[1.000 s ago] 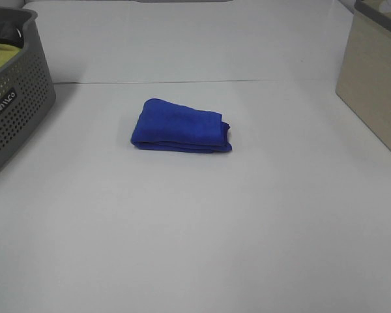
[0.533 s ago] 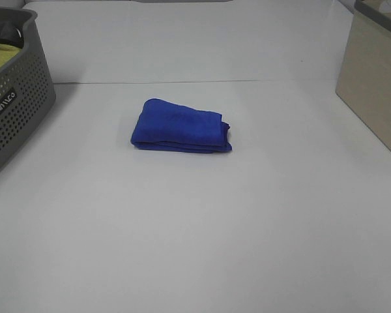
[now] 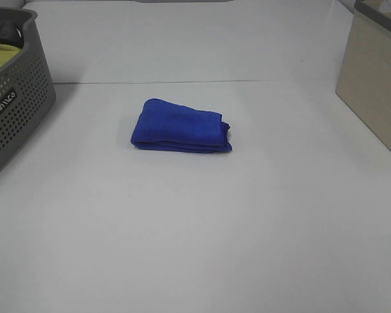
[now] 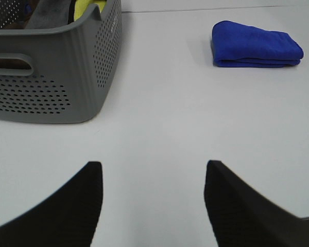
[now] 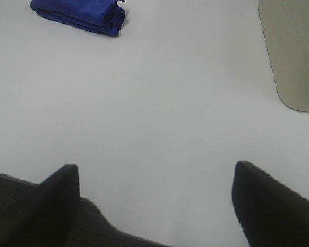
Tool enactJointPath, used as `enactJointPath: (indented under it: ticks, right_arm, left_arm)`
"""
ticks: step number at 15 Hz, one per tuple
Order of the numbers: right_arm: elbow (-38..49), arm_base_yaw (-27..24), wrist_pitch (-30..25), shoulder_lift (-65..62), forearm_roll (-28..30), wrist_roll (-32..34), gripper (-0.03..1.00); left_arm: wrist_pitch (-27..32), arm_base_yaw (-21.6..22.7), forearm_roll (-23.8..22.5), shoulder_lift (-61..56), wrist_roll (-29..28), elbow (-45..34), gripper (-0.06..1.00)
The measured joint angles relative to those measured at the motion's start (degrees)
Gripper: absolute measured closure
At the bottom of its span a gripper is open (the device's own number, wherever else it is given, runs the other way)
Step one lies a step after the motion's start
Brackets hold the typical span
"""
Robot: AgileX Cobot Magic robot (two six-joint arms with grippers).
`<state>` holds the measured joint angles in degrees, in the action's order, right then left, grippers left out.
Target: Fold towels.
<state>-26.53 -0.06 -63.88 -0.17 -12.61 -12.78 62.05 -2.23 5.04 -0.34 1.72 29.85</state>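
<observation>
Royal-blue plush towel (image 3: 180, 126), folded into a compact bundle, flat on the white table (image 3: 195, 228).

Bare table (image 3: 195, 228) ahead of both grippers, open passage to folded blue towel (image 3: 180, 126). Grey perforated basket (image 4: 56, 67) stands ahead of left gripper (image 4: 150, 206), to its left. Beige box (image 5: 293, 51) ahead-right of right gripper (image 5: 154, 206).

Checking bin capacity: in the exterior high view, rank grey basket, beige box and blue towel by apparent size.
1. grey basket and beige box: alike, both cropped by the frame and nearer its edges, so unranked.
2. blue towel, smallest.
</observation>
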Motion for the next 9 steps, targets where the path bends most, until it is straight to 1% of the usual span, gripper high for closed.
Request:
enactJointPath:
  ticks: [9]
  right_arm:
    - [0.0,0.0,0.0,0.0,0.0,0.0,0.18]
  left_arm:
    - [0.0,0.0,0.0,0.0,0.1,0.0,0.38]
